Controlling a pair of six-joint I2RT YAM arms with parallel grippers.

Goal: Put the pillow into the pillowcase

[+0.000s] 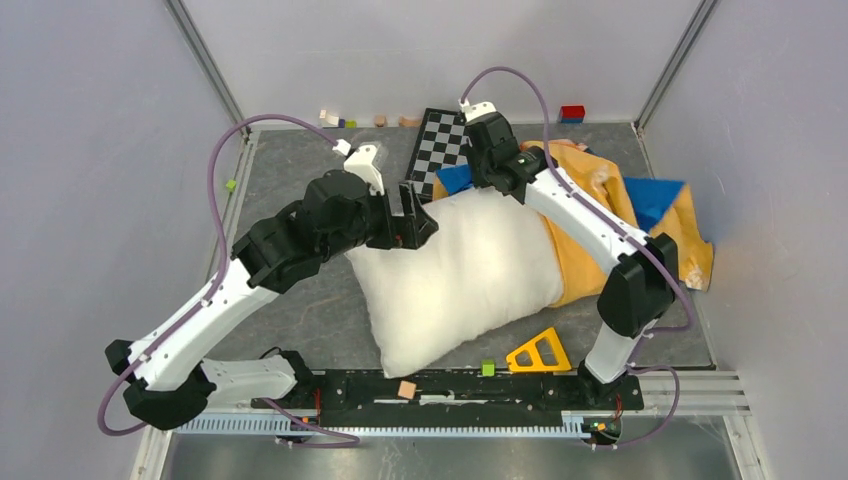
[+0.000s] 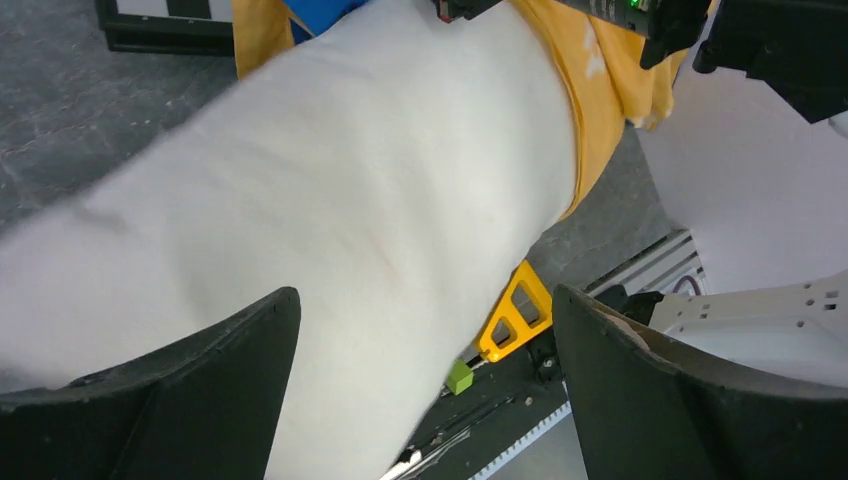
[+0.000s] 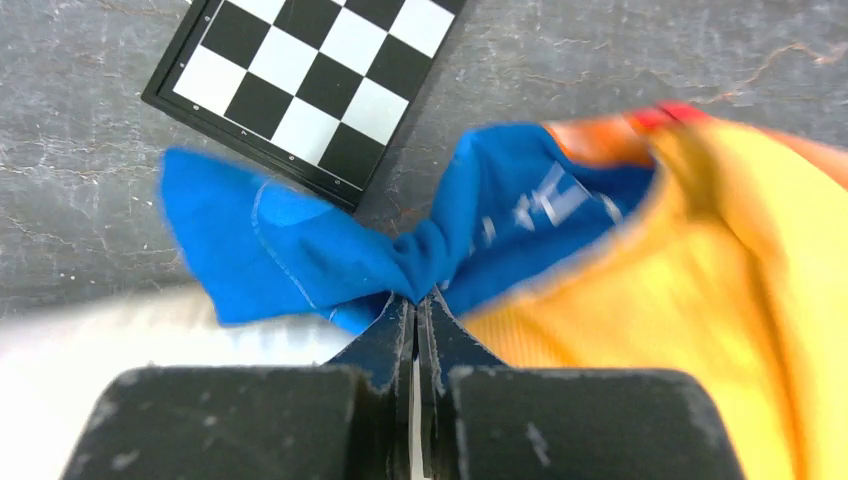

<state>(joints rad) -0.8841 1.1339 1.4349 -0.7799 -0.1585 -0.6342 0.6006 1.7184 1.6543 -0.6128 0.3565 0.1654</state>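
Note:
The off-white pillow (image 1: 460,275) lies slantwise mid-table, its right end inside the orange-yellow pillowcase (image 1: 690,240). My left gripper (image 1: 415,225) is open at the pillow's upper left corner. In the left wrist view its jaws (image 2: 425,295) stand wide over the pillow (image 2: 350,180), with the pillowcase (image 2: 610,70) beyond. My right gripper (image 1: 500,180) is at the pillow's far edge. In the right wrist view it (image 3: 420,298) is shut on a bunch of blue fabric (image 3: 300,265) next to the pillowcase (image 3: 720,300). I cannot tell whether orange fabric is also pinched.
A chessboard (image 1: 440,145) lies behind the pillow, close to the right gripper. A yellow triangle (image 1: 538,353) and a green cube (image 1: 488,368) sit at the near rail. Blue cloth (image 1: 655,200) shows at the pillowcase's right. Small blocks (image 1: 335,120) and a red block (image 1: 572,113) line the back edge.

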